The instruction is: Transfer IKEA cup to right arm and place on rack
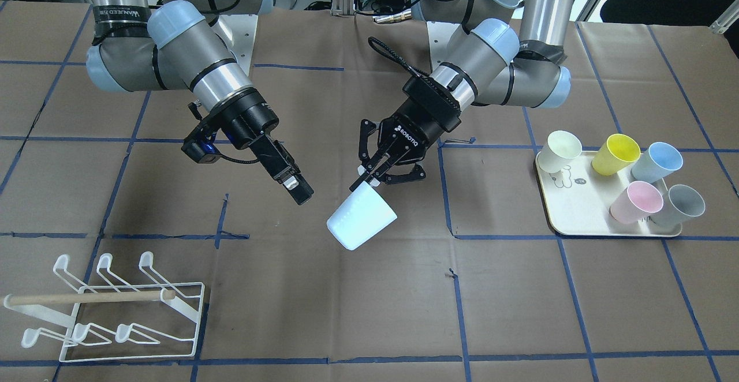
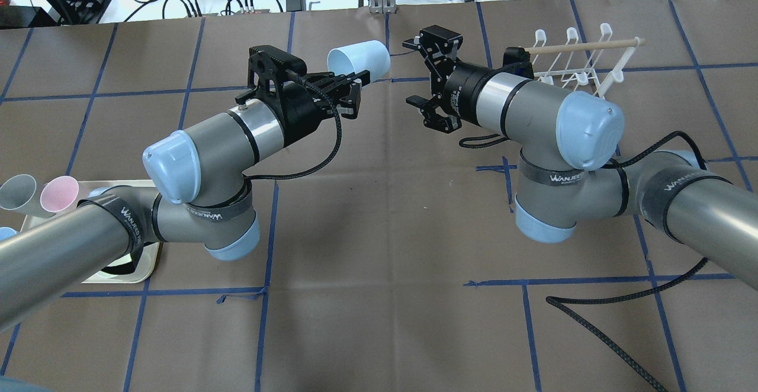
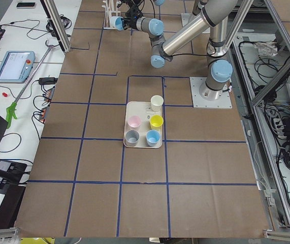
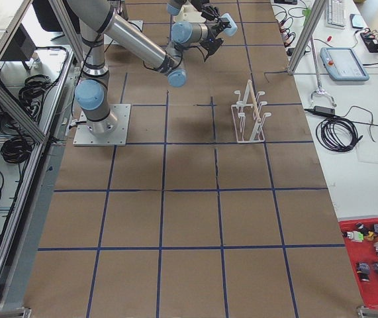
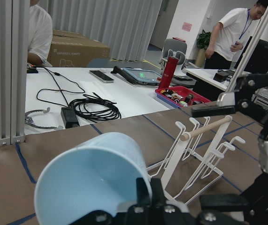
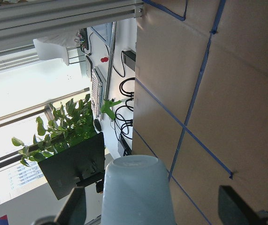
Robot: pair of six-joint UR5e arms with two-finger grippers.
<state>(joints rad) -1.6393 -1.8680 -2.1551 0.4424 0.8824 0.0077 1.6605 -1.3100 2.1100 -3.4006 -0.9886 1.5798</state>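
Overhead exterior view: the left tool (image 2: 355,78) pinches the rim of the pale blue IKEA cup (image 2: 359,59). It holds the cup on its side in the air, over the middle of the surface toward the far edge. The cup looks light, stiff and smooth, so I think it could slip. A good place to grab is around its body near the closed end, away from the pinched rim. The right tool (image 2: 410,72) is wide open and holds nothing, just beside the cup. The rack (image 2: 592,46) stands by the far edge, on the right.

Grey arms (image 1: 193,62), pale blue caps (image 1: 172,21)
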